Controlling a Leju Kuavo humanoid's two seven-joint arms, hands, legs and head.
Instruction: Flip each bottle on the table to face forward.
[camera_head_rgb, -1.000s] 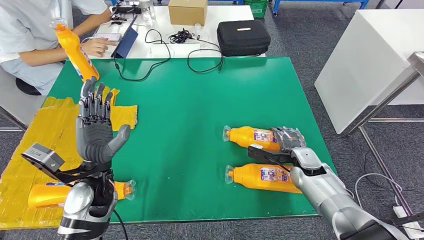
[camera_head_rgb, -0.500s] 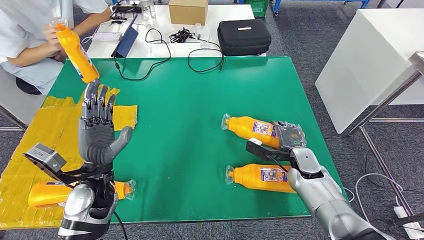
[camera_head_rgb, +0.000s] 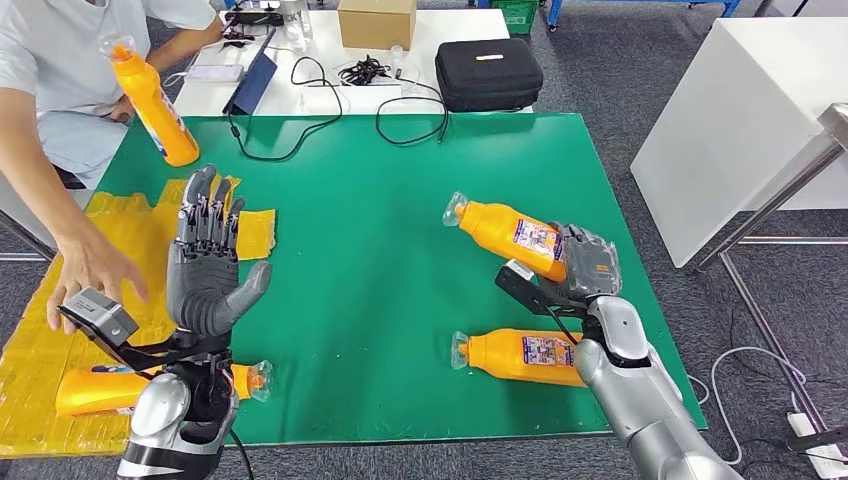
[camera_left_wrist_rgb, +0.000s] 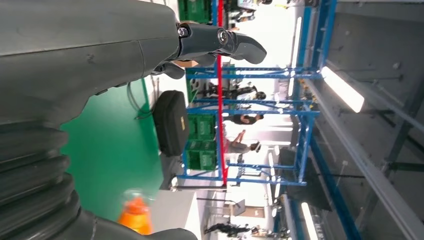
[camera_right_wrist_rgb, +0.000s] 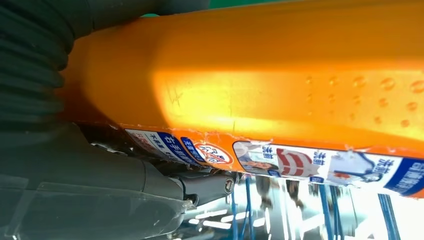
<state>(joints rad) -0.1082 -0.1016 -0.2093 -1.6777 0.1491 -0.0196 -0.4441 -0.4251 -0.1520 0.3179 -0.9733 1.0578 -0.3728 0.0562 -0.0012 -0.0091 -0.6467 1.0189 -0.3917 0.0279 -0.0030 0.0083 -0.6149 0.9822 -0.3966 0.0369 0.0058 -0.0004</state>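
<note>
My right hand (camera_head_rgb: 583, 265) grips an orange bottle (camera_head_rgb: 505, 232) by its base and holds it tilted above the green table (camera_head_rgb: 380, 210), cap toward the left. The right wrist view is close on that bottle (camera_right_wrist_rgb: 260, 85) and its label. A second orange bottle (camera_head_rgb: 522, 354) lies on its side near the front edge, label up. My left hand (camera_head_rgb: 207, 262) is raised, palm open, fingers apart and holding nothing. Below it a third orange bottle (camera_head_rgb: 110, 388) lies on yellow cloth (camera_head_rgb: 60, 300). A fourth bottle (camera_head_rgb: 152, 102) stands at the far left corner.
A person sits at the far left, one hand (camera_head_rgb: 88, 272) reaching over the yellow cloth beside my left arm. Behind the green table a white table holds a black case (camera_head_rgb: 487, 72), a cardboard box (camera_head_rgb: 375, 22) and cables. A white cabinet (camera_head_rgb: 740, 120) stands to the right.
My right hand has lifted the far bottle off the table and tilted it up. The person let go of the bottle at the far left and reached a hand down over the yellow cloth.
</note>
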